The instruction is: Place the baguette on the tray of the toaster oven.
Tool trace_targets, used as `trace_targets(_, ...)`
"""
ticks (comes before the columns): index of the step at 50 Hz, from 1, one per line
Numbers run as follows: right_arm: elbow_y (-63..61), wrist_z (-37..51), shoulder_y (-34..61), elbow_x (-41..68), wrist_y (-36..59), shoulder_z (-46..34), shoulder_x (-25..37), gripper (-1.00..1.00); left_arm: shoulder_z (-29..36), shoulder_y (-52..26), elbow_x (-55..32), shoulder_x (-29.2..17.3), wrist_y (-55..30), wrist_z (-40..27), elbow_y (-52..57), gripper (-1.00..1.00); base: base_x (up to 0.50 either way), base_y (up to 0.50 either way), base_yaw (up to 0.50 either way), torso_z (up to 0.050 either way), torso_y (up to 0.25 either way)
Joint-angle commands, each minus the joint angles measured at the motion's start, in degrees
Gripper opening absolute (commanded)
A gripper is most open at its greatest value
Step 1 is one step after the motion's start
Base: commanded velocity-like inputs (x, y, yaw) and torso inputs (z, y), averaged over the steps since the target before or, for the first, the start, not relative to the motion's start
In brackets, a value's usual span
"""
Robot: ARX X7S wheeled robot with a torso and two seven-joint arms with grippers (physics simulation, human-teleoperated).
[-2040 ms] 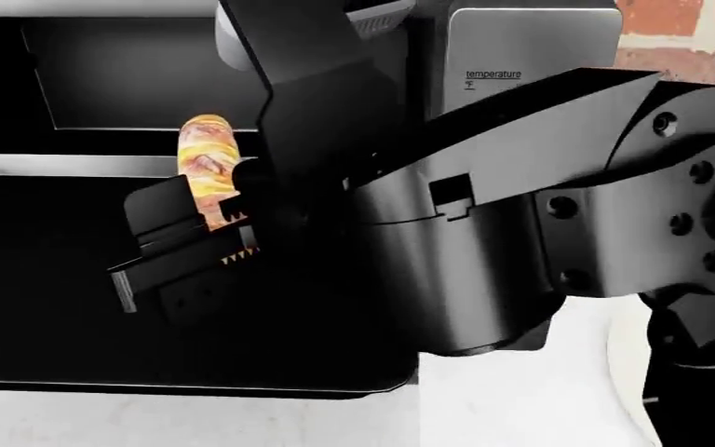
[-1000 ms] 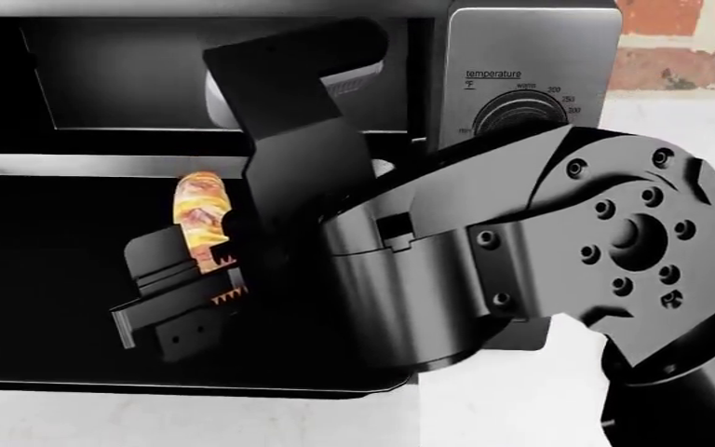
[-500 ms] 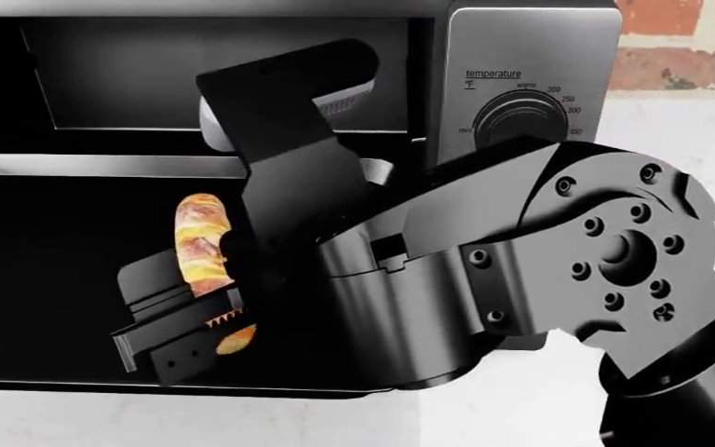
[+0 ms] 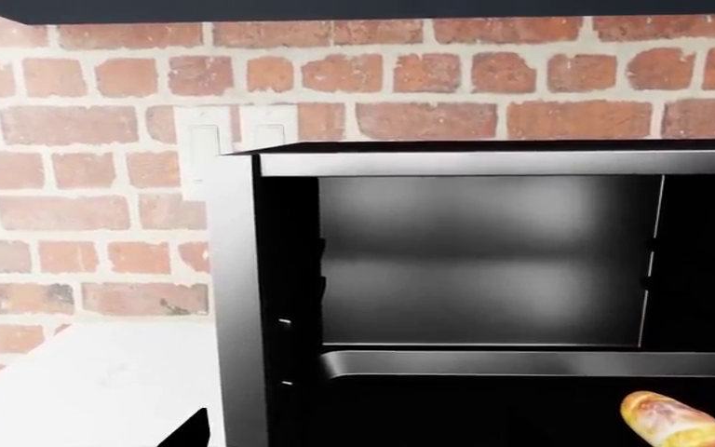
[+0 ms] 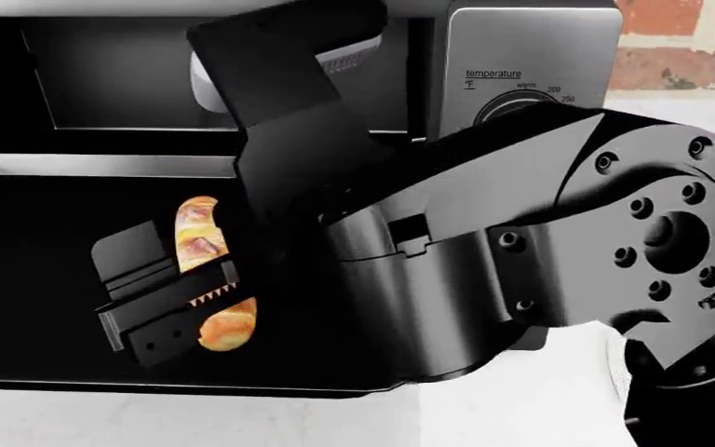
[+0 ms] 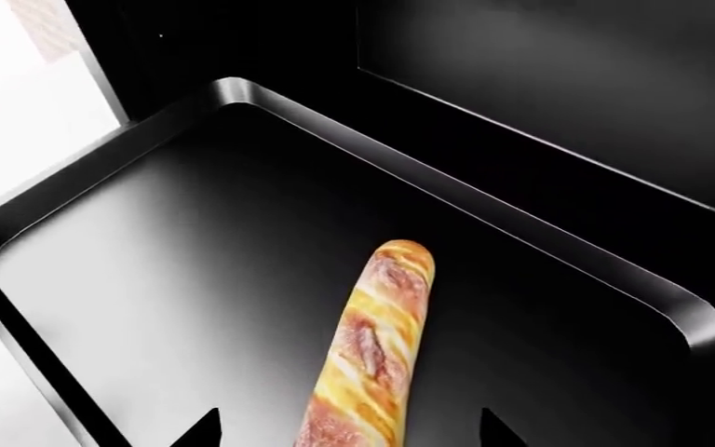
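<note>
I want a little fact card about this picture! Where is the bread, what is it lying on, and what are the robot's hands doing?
bread: the baguette, golden-brown, lying flat
resting on: the tray, a black pan with a silver rim
tray position: in front of the toaster oven cavity
right tool: right tool above the baguette, fingers spread either side, not gripping it
left tool: not in view
background: brick wall behind the oven
task state: baguette appears placed on the tray
</note>
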Motion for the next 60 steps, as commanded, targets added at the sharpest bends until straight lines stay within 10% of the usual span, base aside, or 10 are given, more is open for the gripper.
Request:
trace_targets(1,-6.1,4.5,-1.2,0.1,-4.0,1.8,2.4,1.00,-0.4,0.4,-0.1,-0.3,0.4,0.1,0.0,1.00,0.00,0.00,0.00,0.000,0.000)
trace_targets(52,-44.0,6.6,-25.4,-5.5,-19.1,28.1,29.1,1.00,-2.9,3.1,-1.8,-2.2,1.7,0.9,0.7,1.00,0.00,0.00,0.00,0.000,0.000)
trace_targets(60,-44.7,6.0,-29.2,-6.1,-20.2,32.3,34.4,1.00,4.9,-2.3,1.5,-0.3,0.9,-0.8,-0.4,1.00,0.00,0.00,0.00,0.000,0.000)
